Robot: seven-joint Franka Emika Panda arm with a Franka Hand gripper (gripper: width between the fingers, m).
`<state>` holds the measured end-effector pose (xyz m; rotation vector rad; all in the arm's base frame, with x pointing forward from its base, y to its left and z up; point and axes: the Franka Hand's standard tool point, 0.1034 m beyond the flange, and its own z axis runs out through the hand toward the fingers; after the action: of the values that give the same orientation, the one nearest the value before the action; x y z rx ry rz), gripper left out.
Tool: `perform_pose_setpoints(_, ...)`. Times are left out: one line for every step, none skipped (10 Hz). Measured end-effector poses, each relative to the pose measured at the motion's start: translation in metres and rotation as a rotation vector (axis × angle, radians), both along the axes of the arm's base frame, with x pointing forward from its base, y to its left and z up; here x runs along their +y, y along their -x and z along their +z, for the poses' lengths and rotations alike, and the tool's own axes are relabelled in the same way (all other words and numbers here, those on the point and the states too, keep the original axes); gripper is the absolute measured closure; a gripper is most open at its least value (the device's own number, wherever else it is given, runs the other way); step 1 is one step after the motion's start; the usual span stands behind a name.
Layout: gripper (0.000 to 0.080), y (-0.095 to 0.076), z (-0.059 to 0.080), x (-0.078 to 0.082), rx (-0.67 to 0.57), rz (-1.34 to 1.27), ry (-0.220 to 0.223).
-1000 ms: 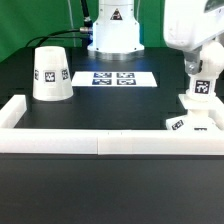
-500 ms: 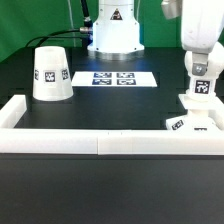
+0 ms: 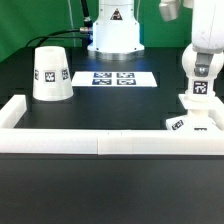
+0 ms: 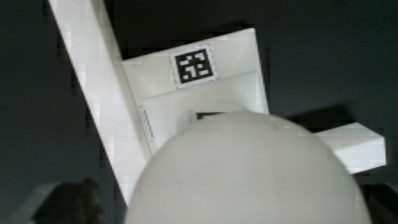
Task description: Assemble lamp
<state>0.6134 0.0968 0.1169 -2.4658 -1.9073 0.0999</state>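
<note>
White wall strip: nearest us, lying across the front.
Base: flat on the table, just behind the strip, on the exterior view's right.
Bulb: upright on the base, long axis vertical, round head up.
Gripper: over the bulb; its fingers are apart.
Shade: narrow end up, on the exterior view's left.

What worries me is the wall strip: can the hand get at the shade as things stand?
Probably yes: the shade stands upright by itself at the exterior view's left, inside the wall strip, with nothing above it. The hand would have to come over from the bulb.
</note>
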Motion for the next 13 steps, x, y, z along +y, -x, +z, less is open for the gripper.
perform_pose_setpoints(0.0222,0.0000,0.0000,-0.0001,0.000,-0.007,0.000)
perform_pose_setpoints(0.0222,0.0001,-0.0001,-0.0002,0.000,-0.021,0.001)
perform_pose_setpoints(0.0222,0.0002,-0.0001,-0.0005,0.000,-0.023,0.001)
perform_pose_setpoints(0.0222,0.0003,-0.0002,-0.0007,0.001,-0.073,0.001)
perform_pose_setpoints(0.0222,0.0008,-0.0005,-0.0005,0.000,-0.181,0.008)
perform_pose_setpoints(0.0222,0.0010,-0.0007,0.0002,0.001,-0.284,0.007)
perform_pose_setpoints(0.0221,0.0014,-0.0010,0.0003,0.001,-0.377,0.011)
perform_pose_setpoints(0.0220,0.0015,-0.0010,0.0009,0.000,-0.440,0.016)
perform_pose_setpoints(0.0220,0.0014,-0.0010,0.0021,-0.003,-0.562,0.023)
perform_pose_setpoints(0.0220,0.0016,-0.0012,0.0030,-0.005,-0.667,0.030)
perform_pose_setpoints(0.0220,0.0017,-0.0013,0.0035,-0.007,-0.753,0.036)
perform_pose_setpoints(0.0220,0.0019,-0.0014,0.0042,-0.006,-0.837,0.039)
perform_pose_setpoints(0.0219,0.0017,-0.0011,0.0053,-0.001,-0.969,0.039)
